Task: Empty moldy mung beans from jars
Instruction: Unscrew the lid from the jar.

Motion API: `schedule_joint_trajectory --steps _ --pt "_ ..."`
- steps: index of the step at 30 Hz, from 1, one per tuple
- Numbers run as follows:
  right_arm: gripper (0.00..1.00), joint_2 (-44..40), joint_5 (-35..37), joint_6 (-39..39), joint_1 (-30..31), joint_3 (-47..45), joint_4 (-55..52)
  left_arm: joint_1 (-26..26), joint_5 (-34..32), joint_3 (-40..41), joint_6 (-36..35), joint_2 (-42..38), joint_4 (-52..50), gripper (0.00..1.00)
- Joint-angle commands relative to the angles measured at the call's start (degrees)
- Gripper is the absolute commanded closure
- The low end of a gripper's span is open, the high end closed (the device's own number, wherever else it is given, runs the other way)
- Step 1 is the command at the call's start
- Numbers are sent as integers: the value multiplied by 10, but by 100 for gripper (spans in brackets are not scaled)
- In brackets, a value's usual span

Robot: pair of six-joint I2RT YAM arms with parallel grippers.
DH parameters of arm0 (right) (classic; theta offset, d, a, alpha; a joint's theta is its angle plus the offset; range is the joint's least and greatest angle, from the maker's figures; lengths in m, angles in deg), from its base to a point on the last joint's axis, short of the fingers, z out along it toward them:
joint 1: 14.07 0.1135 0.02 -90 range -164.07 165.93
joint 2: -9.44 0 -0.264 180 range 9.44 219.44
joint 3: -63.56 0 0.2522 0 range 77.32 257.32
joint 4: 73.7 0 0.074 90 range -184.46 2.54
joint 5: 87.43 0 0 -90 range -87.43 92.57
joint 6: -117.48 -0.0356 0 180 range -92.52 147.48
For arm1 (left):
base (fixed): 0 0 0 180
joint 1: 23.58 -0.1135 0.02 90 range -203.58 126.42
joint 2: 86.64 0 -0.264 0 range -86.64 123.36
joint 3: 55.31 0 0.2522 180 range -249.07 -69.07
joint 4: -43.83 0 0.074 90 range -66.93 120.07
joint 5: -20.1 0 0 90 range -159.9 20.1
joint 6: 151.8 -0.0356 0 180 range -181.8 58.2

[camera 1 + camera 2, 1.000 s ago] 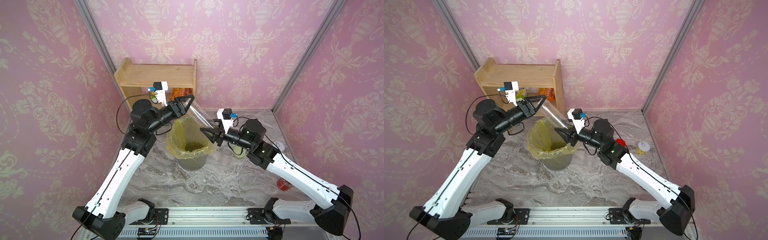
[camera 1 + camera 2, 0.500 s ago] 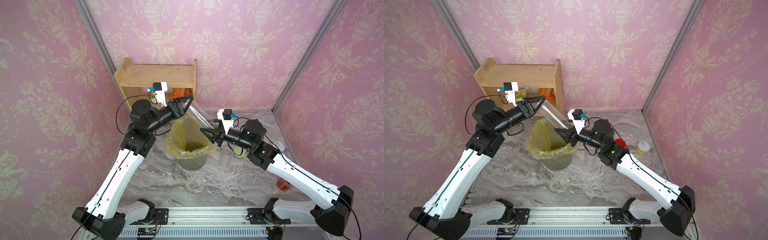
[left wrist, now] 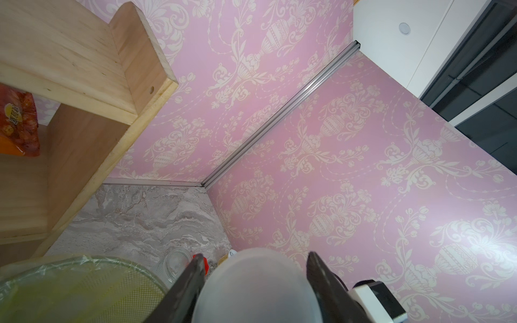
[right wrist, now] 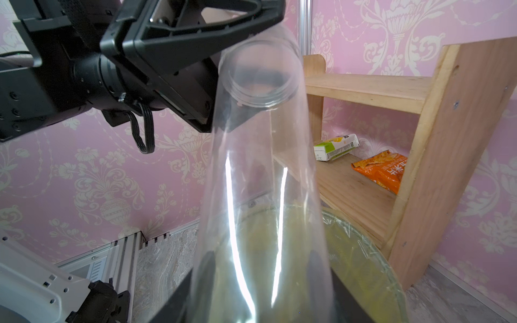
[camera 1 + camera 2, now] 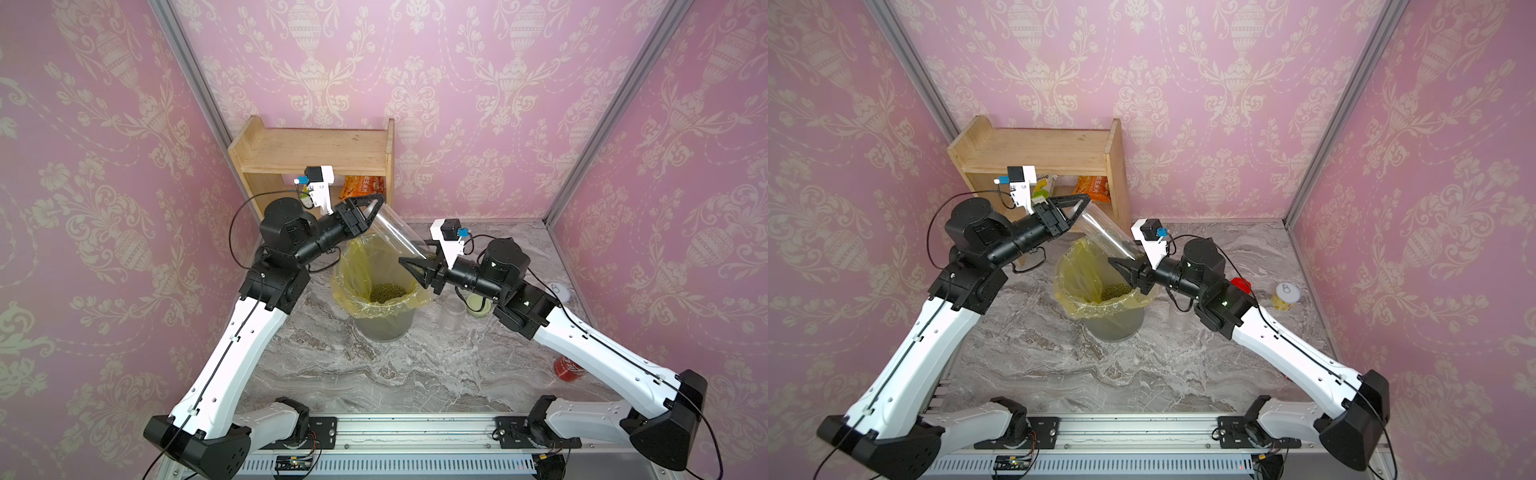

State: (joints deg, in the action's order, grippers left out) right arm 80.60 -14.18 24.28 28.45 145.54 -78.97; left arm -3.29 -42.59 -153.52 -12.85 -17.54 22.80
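Observation:
A tall clear jar (image 5: pixel 401 235) (image 5: pixel 1106 237) (image 4: pixel 260 167) hangs tilted over the back rim of the bin. My right gripper (image 5: pixel 419 262) (image 5: pixel 1126 264) (image 4: pixel 261 258) is shut on its lower end. My left gripper (image 5: pixel 377 204) (image 5: pixel 1084 204) (image 3: pixel 255 254) is shut on the translucent lid (image 3: pixel 254 285) at the jar's raised end. The jar looks mostly see-through, with a greenish tint near the right fingers. Mung beans (image 5: pixel 386 291) (image 5: pixel 1117 291) lie in a heap in the yellow bag. Another clear jar (image 5: pixel 453 312) (image 5: pixel 1179 318) stands open on the table beside the bin.
The grey bin with its yellow bag (image 5: pixel 361 266) (image 5: pixel 1075 270) stands mid-table. A wooden shelf (image 5: pixel 316 153) with snack packets is at the back left. By my right arm lie a pale green lid (image 5: pixel 478 306) and a red lid (image 5: pixel 1239 284). A small can (image 5: pixel 1285 295) and a red soda can (image 5: pixel 569 368) stand further right.
My left gripper's fingers have closed onto the lid at the jar's upper end. Both arms and the jar have stayed almost where they were.

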Motion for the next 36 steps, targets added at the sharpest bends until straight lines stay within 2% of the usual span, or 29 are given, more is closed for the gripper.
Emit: schedule_joint_trajectory --steps 1,7,14,25,36 --pt "57 7 41 39 13 29 -8 -1 -25 -20 -36 5 -47 50" --pt "59 17 82 70 34 43 -21 -1 -56 -40 -44 17 -84 50" --pt "59 33 136 85 48 59 -26 3 -100 -12 -27 4 -83 51" --pt "59 73 175 136 85 115 -72 5 -113 -21 -30 7 -112 50" --pt "60 68 172 138 88 100 -56 -12 -92 -45 -40 12 -152 50"
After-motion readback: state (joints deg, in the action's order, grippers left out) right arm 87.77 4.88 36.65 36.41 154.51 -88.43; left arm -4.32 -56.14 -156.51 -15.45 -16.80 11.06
